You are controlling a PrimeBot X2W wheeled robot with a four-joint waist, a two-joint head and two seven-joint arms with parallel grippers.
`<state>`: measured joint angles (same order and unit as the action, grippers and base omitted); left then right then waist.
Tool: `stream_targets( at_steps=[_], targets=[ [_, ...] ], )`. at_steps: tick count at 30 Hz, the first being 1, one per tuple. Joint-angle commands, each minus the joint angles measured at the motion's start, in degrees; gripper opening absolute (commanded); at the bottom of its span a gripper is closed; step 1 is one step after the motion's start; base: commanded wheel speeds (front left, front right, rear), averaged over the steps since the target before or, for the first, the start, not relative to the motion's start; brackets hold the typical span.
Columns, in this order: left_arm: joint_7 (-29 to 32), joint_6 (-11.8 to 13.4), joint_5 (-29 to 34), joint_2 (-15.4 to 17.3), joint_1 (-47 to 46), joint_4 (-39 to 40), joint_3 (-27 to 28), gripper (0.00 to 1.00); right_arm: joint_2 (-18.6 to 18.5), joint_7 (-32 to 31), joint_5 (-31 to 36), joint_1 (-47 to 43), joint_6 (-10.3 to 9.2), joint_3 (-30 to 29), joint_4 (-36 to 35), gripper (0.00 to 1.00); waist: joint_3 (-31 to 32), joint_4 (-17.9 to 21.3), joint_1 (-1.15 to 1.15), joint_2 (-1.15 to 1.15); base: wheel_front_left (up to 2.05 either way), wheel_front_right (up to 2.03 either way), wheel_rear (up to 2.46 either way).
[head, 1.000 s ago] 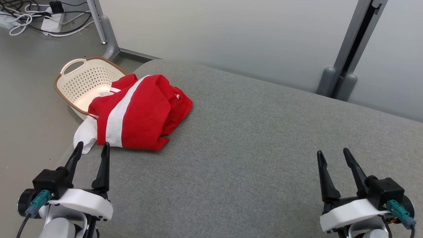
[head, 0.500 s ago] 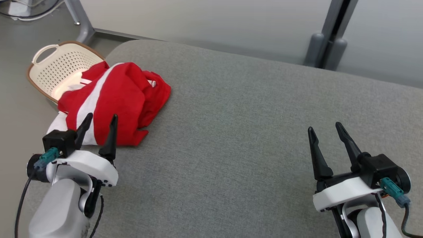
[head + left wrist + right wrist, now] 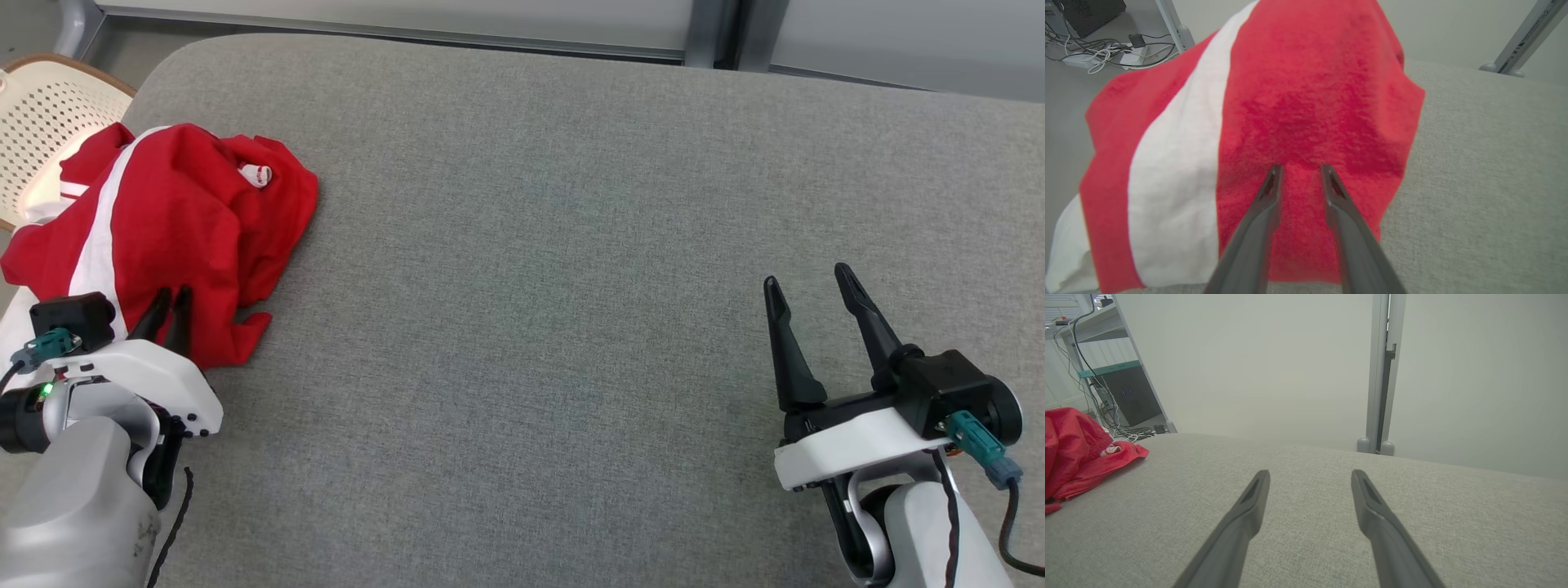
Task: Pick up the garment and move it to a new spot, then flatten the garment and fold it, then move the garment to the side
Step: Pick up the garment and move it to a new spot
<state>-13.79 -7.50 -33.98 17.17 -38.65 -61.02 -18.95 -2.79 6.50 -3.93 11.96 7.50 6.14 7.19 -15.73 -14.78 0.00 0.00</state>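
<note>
At the left edge of the grey fabric-covered table (image 3: 571, 245), the crumpled red-and-white garment (image 3: 188, 220) lies with its near hem under the half-closed left claw (image 3: 1300, 168); a firm grip cannot be confirmed. The right claw (image 3: 807, 275), spread wide and empty, is placed well apart.

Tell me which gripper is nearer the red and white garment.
Left. The left gripper has its fingertips over the red and white garment at its near edge. The right gripper is far off across the grey upholstered surface.

Left edge crops the basket (image 3: 41, 114), partly behind the garment (image 3: 188, 220)
</note>
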Motion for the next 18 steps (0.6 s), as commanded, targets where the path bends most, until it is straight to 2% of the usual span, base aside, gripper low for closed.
stream_targets(
  at_steps=[1,6,10,18],
  targets=[
    [-0.32,0.02,-0.28,0.84,-0.77,-0.09,-0.25,0.00,-0.19,0.38,-0.26,0.67,-0.02,-0.17,0.07,1.00,0.05,-0.01,0.00,0.00,0.00,0.00,0.00],
    [-1.35,0.02,-1.38,3.21,-1.70,2.40,-0.97,0.00,-0.19,1.29,-0.82,0.37,-0.02,-0.92,0.71,1.00,1.14,-0.36,0.00,0.00,0.00,0.00,0.00],
    [-1.40,0.32,1.11,5.05,0.04,10.32,3.28,0.00,-0.20,1.72,-1.08,-0.73,-0.01,-1.70,0.66,1.00,2.56,-0.74,0.00,0.00,0.00,0.00,0.00],
    [-1.43,1.51,6.45,4.08,7.27,22.87,11.26,0.00,-0.19,1.83,-1.92,-2.80,-0.02,-2.83,0.37,1.00,5.78,-1.25,0.00,0.00,0.00,0.00,0.00]
  ],
)
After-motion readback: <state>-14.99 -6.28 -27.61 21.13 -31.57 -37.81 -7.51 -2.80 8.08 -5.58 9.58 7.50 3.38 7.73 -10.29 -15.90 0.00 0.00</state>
